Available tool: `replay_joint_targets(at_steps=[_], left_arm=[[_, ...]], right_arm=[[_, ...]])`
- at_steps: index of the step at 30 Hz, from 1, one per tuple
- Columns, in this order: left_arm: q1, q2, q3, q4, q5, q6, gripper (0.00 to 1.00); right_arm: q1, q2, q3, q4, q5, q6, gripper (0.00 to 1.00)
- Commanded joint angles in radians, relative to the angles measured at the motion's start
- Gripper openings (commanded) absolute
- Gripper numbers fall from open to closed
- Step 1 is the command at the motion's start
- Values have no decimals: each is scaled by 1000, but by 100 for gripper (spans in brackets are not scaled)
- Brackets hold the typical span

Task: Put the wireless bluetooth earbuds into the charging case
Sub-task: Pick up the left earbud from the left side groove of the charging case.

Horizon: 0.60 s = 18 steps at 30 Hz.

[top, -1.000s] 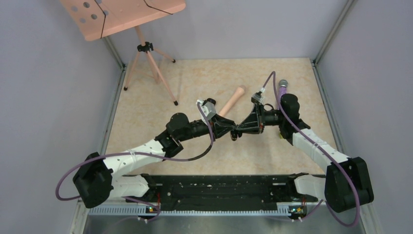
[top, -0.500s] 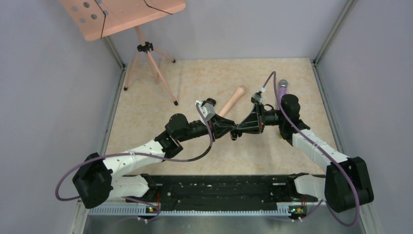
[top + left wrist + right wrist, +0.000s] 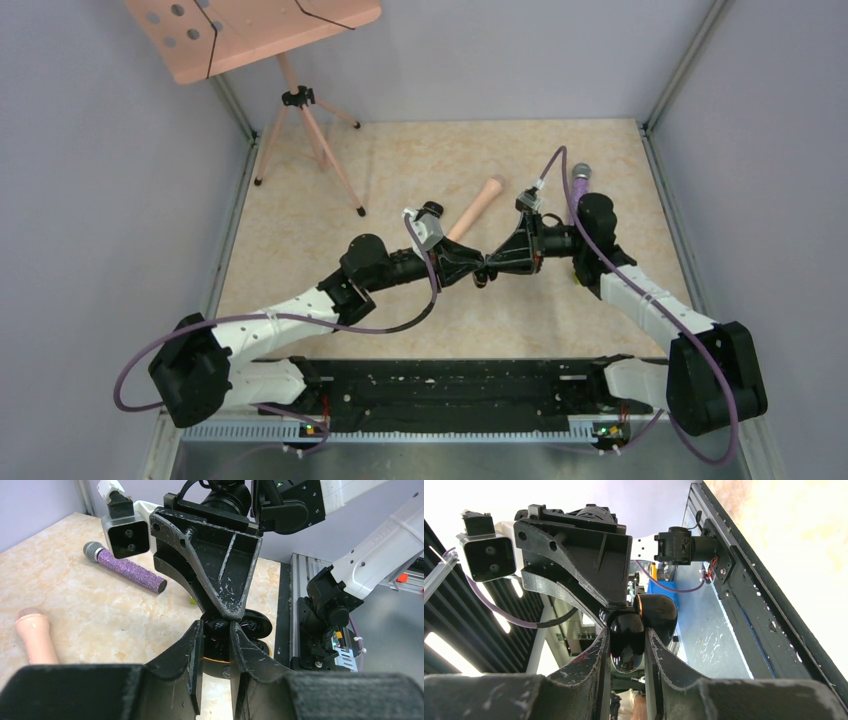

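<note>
Right gripper (image 3: 626,632) jaws grasp the charging case (image 3: 625,646) aloft; left gripper (image 3: 216,626) jaws are clenched on it too. Off-axis pressure could twist it loose onto the bench (image 3: 420,160).

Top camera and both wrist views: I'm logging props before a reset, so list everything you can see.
charging case: one, glossy black, held above the table's middle
earbuds: none that I can make out
glitter microphone: one, purple, lying far right on the table
peach microphone: one, peach, lying behind the grippers
tripod: one, peach legs with a black hub, far left corner
board: one, peach, atop the tripod
table: one, beige marbled
left gripper: black, closed on the case
right gripper: black, closed on the case
</note>
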Motion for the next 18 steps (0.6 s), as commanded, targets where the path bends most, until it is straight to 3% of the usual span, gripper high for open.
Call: replay_joint_targets(at_steps=[1,8,18], left_arm=[[-12,-3,21,-36,27,10,7],[-12,-7,38,-73,19,12,32],[-12,-2,54,-91,12,6,54]], right_arm=[[-4,-26,25,67,-1,12,0],[-4,-20,22,54,-1,-4,0],[-5,-23,23,8,2,-42,0]])
